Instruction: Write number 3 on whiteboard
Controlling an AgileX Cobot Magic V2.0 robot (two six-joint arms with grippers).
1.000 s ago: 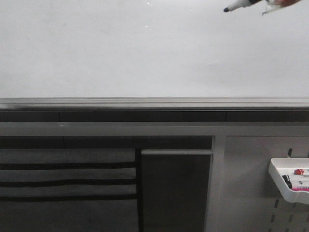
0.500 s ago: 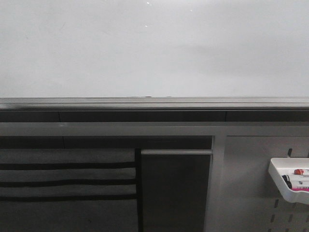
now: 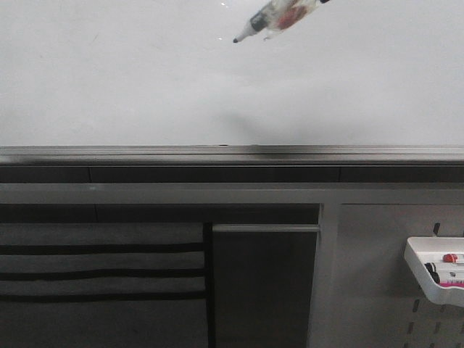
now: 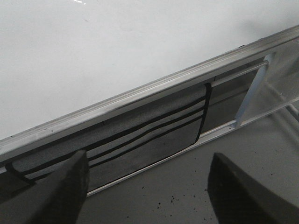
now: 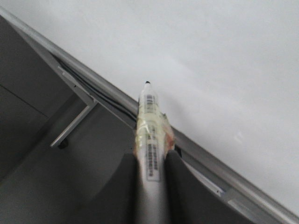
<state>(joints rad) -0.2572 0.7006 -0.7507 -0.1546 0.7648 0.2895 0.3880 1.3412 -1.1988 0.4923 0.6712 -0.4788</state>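
Zero ink on the whiteboard (image 3: 145,80) so far; no number 3 anywhere on it, so I judge I'm in the approach step, before the first stroke. My right gripper (image 5: 150,161) has its jaws closed tight around the marker (image 5: 148,135). In the front view the marker (image 3: 272,17) enters from the top edge, tip angled down and left over the board's upper middle; contact I can't tell. My left gripper (image 4: 145,186) hangs with jaws wide apart, holding nothing, down by the ledge (image 4: 140,93). Next: press the tip on gently, then draw the top curve.
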